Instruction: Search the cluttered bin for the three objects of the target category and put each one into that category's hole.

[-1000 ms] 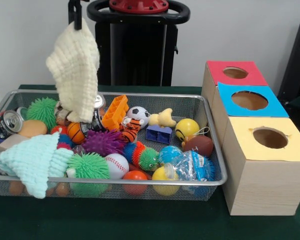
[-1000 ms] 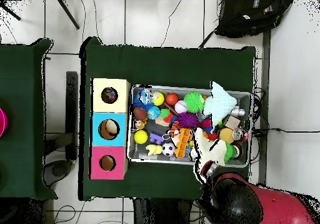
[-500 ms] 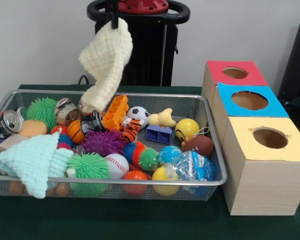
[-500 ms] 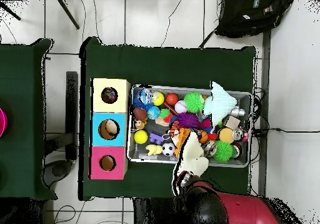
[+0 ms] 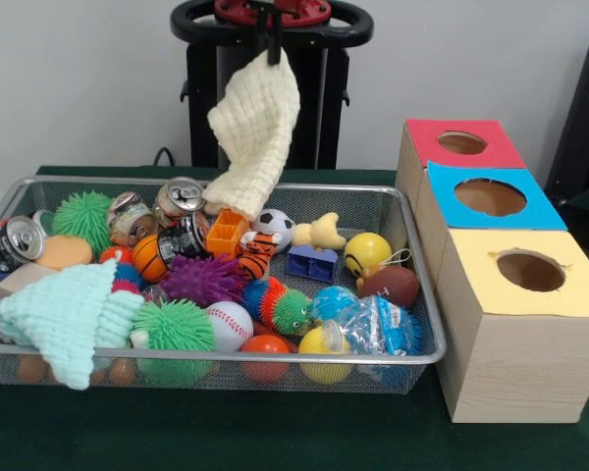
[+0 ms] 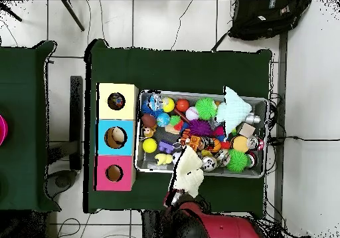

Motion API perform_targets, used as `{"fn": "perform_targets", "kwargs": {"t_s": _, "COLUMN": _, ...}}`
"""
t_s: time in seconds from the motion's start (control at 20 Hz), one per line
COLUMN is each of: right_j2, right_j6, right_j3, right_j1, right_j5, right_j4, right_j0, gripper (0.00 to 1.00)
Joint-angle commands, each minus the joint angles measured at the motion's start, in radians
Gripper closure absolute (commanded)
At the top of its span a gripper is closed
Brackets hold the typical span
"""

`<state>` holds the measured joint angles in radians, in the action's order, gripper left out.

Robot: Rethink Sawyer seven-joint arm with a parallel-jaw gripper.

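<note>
One cream knitted cloth hangs from the black gripper, whose jaws are clamped on its top corner, above the far rim of the wire mesh bin. Its lower end dangles just over the orange plastic block. Three wooden boxes with round holes, red-topped, blue-topped and yellow-topped, stand beside the bin.

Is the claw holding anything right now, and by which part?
Yes. The claw grips the cream knitted cloth by its top corner; the rest hangs free above the wire bin.
</note>
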<state>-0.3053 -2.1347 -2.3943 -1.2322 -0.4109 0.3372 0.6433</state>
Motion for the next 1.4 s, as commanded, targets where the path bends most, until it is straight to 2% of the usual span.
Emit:
{"fn": "perform_targets", "kwargs": {"t_s": 0.05, "right_j2": 0.157, "right_j6": -0.271, "right_j3": -0.029, "right_j1": 0.173, "right_j5": 0.237, "right_j4": -0.034, "right_j0": -0.062, "gripper": 1.00}}
{"fn": "perform_targets", "kwargs": {"t_s": 0.1, "right_j2": 0.182, "right_j6": -0.271, "right_j3": -0.009, "right_j1": 0.216, "right_j5": 0.277, "right_j4": -0.036, "right_j0": -0.080, "gripper": 1.00}}
{"fn": "perform_targets", "kwargs": {"t_s": 0.4, "right_j2": 0.250, "right_j6": -0.256, "right_j3": 0.044, "right_j1": 0.359, "right_j5": 0.404, "right_j4": -0.089, "right_j0": -0.149, "gripper": 1.00}}
{"fn": "perform_targets", "kwargs": {"t_s": 0.55, "right_j2": 0.279, "right_j6": -0.243, "right_j3": 0.083, "right_j1": 0.474, "right_j5": 0.491, "right_j4": -0.111, "right_j0": -0.168, "gripper": 1.00}}
{"fn": "perform_targets", "kwargs": {"t_s": 0.7, "right_j2": 0.268, "right_j6": -0.230, "right_j3": 0.086, "right_j1": 0.555, "right_j5": 0.545, "right_j4": -0.131, "right_j0": -0.153, "gripper": 1.00}}
{"fn": "perform_targets", "kwargs": {"t_s": 0.85, "right_j2": 0.282, "right_j6": -0.226, "right_j3": 0.096, "right_j1": 0.630, "right_j5": 0.608, "right_j4": -0.142, "right_j0": -0.167, "gripper": 1.00}}
{"fn": "perform_targets", "kwargs": {"t_s": 1.15, "right_j2": 0.290, "right_j6": -0.218, "right_j3": 0.099, "right_j1": 0.734, "right_j5": 0.713, "right_j4": -0.140, "right_j0": -0.163, "gripper": 1.00}}
{"fn": "perform_targets", "kwargs": {"t_s": 1.4, "right_j2": 0.298, "right_j6": -0.210, "right_j3": 0.105, "right_j1": 0.768, "right_j5": 0.782, "right_j4": -0.130, "right_j0": -0.161, "gripper": 1.00}}
